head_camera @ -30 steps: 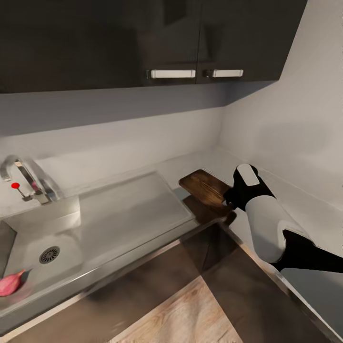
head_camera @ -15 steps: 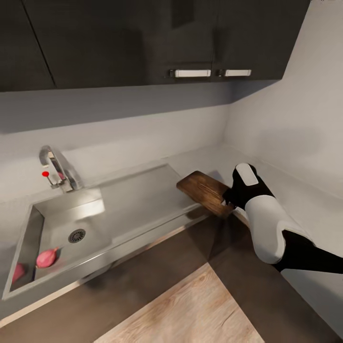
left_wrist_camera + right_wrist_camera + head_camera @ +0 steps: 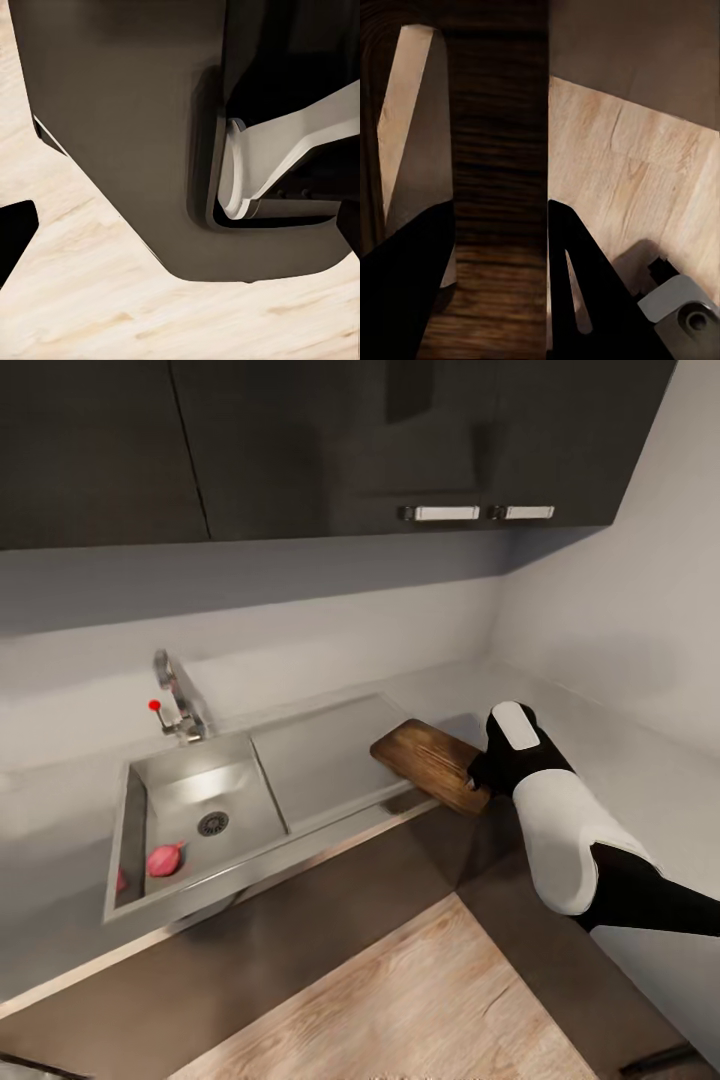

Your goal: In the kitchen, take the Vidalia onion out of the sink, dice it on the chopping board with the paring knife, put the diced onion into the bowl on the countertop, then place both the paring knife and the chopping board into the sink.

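Right gripper is clamped on the near-right end of the chopping board, holding it up off the desk, probably for carrying. Vidalia onion sits far left in the sink.

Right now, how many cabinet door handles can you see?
2: the left handle and the right handle sit side by side on the dark wall cabinets, above the chopping board.
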{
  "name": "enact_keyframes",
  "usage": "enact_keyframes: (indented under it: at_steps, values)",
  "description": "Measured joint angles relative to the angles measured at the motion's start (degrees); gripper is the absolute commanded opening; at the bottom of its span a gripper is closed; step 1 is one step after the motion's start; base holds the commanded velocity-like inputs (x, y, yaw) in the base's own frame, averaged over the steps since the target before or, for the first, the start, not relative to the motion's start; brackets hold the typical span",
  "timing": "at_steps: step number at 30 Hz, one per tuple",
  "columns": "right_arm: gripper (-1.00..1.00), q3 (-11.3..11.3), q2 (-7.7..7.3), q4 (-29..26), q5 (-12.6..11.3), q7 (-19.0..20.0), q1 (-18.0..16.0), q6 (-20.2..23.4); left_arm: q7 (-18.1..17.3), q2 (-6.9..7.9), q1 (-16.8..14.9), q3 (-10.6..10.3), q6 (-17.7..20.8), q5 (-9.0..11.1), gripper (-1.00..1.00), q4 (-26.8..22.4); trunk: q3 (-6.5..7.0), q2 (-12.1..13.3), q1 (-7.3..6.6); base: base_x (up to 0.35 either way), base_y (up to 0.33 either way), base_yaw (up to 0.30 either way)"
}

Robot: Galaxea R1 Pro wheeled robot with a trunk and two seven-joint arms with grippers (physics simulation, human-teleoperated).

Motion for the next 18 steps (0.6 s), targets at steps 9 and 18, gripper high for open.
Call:
enact_keyframes:
  at_steps: [9, 18]
  values:
    - [-1.0, 0.02, 0.01, 0.02, 0.03, -0.04, 0.0, 0.06, 0.0, 0.0, 0.0, 0.0, 0.0, 0.03, 1.0, 0.0, 0.0, 0.0, 0.0, -0.207, 0.179, 0.268]
    - [-1.0, 0.01, 0.06, 0.0, 0.03, -0.05, 0.0, 0.01, 0.0, 0.0, 0.0, 0.0, 0.0, 0.03, 1.0, 0.0, 0.0, 0.0, -0.01, -0.165, 0.144, 0.276]
